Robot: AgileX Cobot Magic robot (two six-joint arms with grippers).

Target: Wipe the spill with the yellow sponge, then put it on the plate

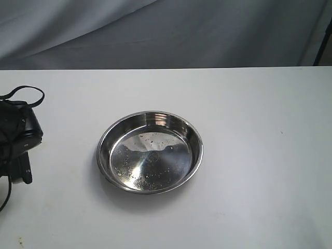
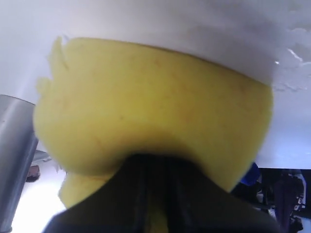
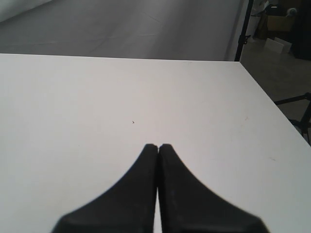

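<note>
The white table (image 1: 259, 181) is matte, flat and bare apart from wet streaks and the plate (image 1: 155, 118), a round shallow steel dish with a raised rim and a shiny, speckled bottom. It looks stiff and slick, so anything dropped in it should settle flat.

The yellow sponge (image 2: 155, 107) is soft foam with a ragged, notched edge and faint brown specks. It bulges around the left gripper (image 2: 155, 167), whose dark jaws pinch it narrowly at mid-edge. It is probably light and springy, so a deep central pinch suits it better than a corner hold, which would probably let it fold. It is hidden in the exterior view, where only the left arm (image 1: 21, 140) shows at the table's edge.

The right gripper (image 3: 158, 148) holds nothing, its tips touching. Wet streaks show on the table by the sponge.
</note>
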